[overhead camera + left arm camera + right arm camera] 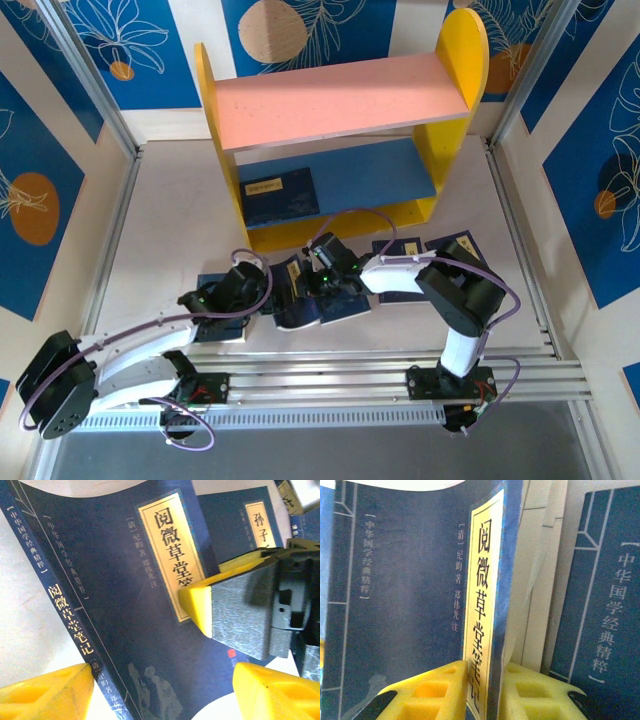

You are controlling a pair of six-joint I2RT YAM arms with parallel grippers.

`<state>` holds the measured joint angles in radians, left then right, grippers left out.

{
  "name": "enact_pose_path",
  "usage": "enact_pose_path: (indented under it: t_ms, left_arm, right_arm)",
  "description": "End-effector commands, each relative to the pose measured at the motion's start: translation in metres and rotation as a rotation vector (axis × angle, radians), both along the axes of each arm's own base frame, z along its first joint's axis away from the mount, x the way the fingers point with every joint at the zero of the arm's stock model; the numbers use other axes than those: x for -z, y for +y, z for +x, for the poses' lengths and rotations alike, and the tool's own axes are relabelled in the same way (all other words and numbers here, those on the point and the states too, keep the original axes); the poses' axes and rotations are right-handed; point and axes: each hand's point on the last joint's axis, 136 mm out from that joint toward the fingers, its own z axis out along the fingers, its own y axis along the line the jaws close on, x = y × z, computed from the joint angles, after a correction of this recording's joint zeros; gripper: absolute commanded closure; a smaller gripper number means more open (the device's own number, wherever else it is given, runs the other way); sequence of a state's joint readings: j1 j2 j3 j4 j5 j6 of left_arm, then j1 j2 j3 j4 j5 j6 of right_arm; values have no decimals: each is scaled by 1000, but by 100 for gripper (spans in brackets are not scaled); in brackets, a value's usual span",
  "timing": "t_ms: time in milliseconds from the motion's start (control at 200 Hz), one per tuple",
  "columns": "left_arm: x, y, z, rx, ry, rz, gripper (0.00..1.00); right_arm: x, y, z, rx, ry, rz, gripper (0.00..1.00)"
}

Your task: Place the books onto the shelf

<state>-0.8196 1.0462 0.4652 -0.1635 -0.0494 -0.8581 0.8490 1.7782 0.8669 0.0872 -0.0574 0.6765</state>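
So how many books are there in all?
6 books that I can make out: one on the blue board of the shelf, one under the left gripper, two mid-table at the right gripper, two behind the right arm. The arms may hide more.

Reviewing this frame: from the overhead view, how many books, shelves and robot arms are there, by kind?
Thin dark navy books: at least 6, with 1 on the lower blue board and 5 on the white table; the arms hide parts
Yellow, pink and blue shelf: 1
Robot arms: 2, left arm and right arm
Total: at least 9
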Motion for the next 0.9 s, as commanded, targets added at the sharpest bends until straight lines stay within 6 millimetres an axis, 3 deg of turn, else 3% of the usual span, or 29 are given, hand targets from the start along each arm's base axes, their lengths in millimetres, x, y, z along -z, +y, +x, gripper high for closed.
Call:
enact_pose_path:
  t_ms: [0,215,570,790,895]
  left_arm:
    - [-4,-6,2,5,2,-10,24]
    - [-1,-4,1,-3,12,2,12]
    - [5,-1,1,-11,39,39,9]
    - [21,27,-2,-87,93,202,1]
    - [27,31,-3,-100,113,227,0]
  right_arm:
    - [31,-4,-38,-60,163,-15,78]
    - [33,-8,-37,-48,181,-4,79]
    - [32,-20,-30,-14,207,35,81]
    - [33,-25,-28,-5,212,34,81]
    - [34,-26,-27,-1,211,31,81]
